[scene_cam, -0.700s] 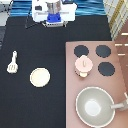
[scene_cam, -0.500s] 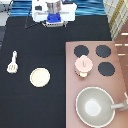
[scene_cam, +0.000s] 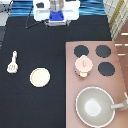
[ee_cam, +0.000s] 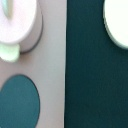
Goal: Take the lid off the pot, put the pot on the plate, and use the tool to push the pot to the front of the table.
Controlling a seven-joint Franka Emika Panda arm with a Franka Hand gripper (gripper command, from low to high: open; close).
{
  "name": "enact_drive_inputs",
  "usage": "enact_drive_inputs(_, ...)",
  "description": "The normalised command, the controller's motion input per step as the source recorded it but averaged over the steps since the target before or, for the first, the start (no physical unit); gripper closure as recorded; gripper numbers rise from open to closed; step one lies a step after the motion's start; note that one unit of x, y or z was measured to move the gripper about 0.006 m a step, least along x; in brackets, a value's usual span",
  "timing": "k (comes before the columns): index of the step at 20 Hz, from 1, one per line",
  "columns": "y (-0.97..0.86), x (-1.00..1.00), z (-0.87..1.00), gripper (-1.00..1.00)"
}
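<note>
The pale-pink pot (scene_cam: 83, 67) stands on one of the stove's burners, and the lid (scene_cam: 83, 63) with its small knob sits on it. Part of the lidded pot (ee_cam: 17, 22) fills a corner of the wrist view. The cream-tan plate (scene_cam: 40, 77) lies on the black table (scene_cam: 35, 45) to the exterior view's left of the stove; its edge (ee_cam: 117, 22) shows in the wrist view. The cream-white tool (scene_cam: 12, 62) lies further left. The gripper (scene_cam: 56, 20) hangs at the exterior view's top, far from all of them, holding nothing.
The pinkish-brown stove (scene_cam: 120, 65) fills the exterior view's right side, with black burners (scene_cam: 103, 50) around the pot. One burner (ee_cam: 17, 102) shows in the wrist view. A large grey pan (scene_cam: 95, 106) with a handle sits at the stove's bottom end.
</note>
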Motion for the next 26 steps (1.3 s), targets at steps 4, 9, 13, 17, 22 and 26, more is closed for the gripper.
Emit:
enact_drive_inputs(4, 0.57, 0.97, 0.72, -1.00)
enact_drive_inputs(9, 0.52, 1.00, 0.62, -1.00)
enact_drive_inputs(13, 0.55, 0.98, 0.33, -1.00)
enact_drive_inputs(17, 0.66, 0.88, -0.07, -1.00)
enact_drive_inputs(22, 0.71, 0.75, -0.36, -1.00)
enact_drive_inputs(26, 0.59, 0.44, -0.43, -1.00)
